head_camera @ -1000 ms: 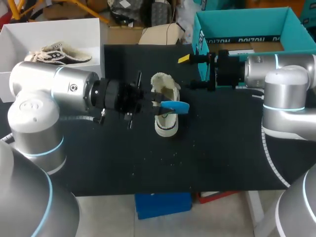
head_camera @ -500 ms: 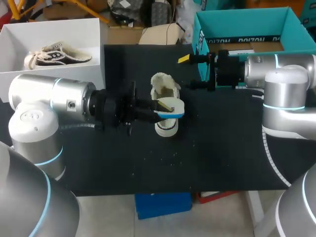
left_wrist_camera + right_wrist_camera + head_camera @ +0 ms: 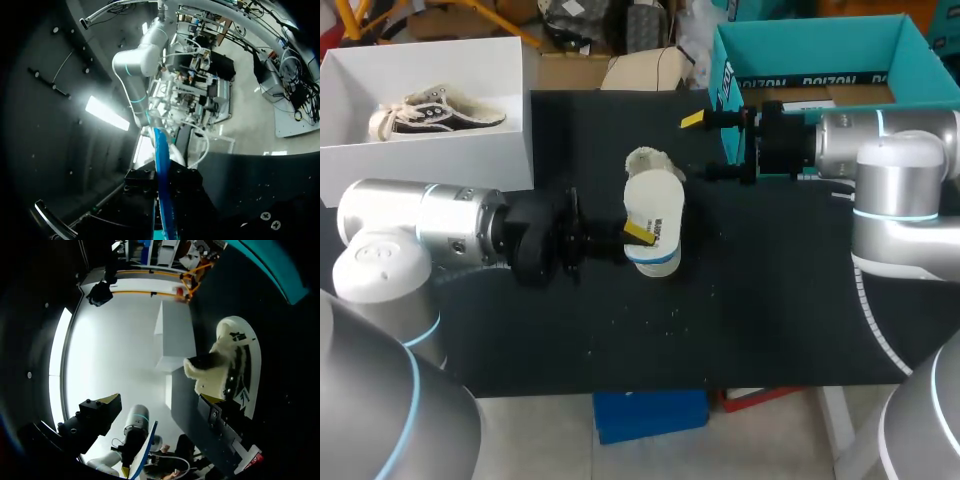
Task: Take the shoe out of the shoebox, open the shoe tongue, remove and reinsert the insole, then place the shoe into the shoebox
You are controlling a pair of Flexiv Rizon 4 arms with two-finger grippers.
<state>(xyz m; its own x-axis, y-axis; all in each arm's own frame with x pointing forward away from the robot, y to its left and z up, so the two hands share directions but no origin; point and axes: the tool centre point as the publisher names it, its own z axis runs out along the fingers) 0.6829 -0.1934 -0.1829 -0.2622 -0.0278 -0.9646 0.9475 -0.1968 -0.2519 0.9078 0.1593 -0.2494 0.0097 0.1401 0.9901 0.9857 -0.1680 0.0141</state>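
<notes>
A white fuzzy-collared shoe (image 3: 645, 163) stands on the black table (image 3: 770, 300); in the right wrist view the shoe (image 3: 235, 365) lies beside that gripper's far finger. My left gripper (image 3: 634, 233) is shut on the insole (image 3: 655, 222), holding it white face up over the shoe, so most of the shoe is hidden. Whether insole and shoe touch is unclear. In the left wrist view the insole (image 3: 162, 190) shows edge-on, blue, clamped in my left gripper (image 3: 163, 222). My right gripper (image 3: 705, 146) stands open and empty behind the shoe, and it also shows as my right gripper (image 3: 159, 402).
A white shoebox (image 3: 515, 70) at the back left holds a second, dark-striped shoe (image 3: 435, 108). A teal shoebox (image 3: 720, 60) stands open at the back right, just behind my right arm.
My left wrist has turned the insole from blue side showing to white face up and lowered it over the shoe, while the arm drew nearer the front. The right arm kept still.
</notes>
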